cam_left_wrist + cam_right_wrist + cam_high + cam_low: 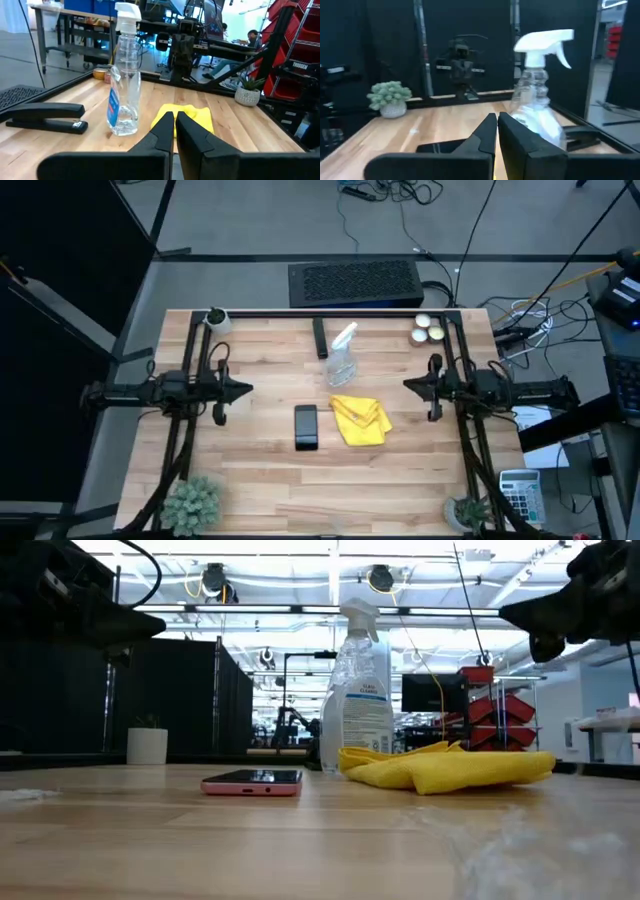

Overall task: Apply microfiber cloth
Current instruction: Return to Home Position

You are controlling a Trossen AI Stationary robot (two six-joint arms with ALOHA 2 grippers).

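Spray bottle (pixel 342 352), phone (pixel 306 426) and microfiber cloth (pixel 361 420) crowd the table's (pixel 300 490) middle against me; along the near edge I pass freely between the corner plants (pixel 192 502).

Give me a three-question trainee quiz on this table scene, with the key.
1. True or false: the microfiber cloth lies on top of the phone.
2. Standing just beyond the cloth is: A) spray bottle, B) kettle, C) laptop.
3. Which holds the cloth: left pincer, right pincer, or neither?
Key: 1 false, it lies beside the phone. 2 A. 3 neither; both are shut, empty and clear of the cloth.
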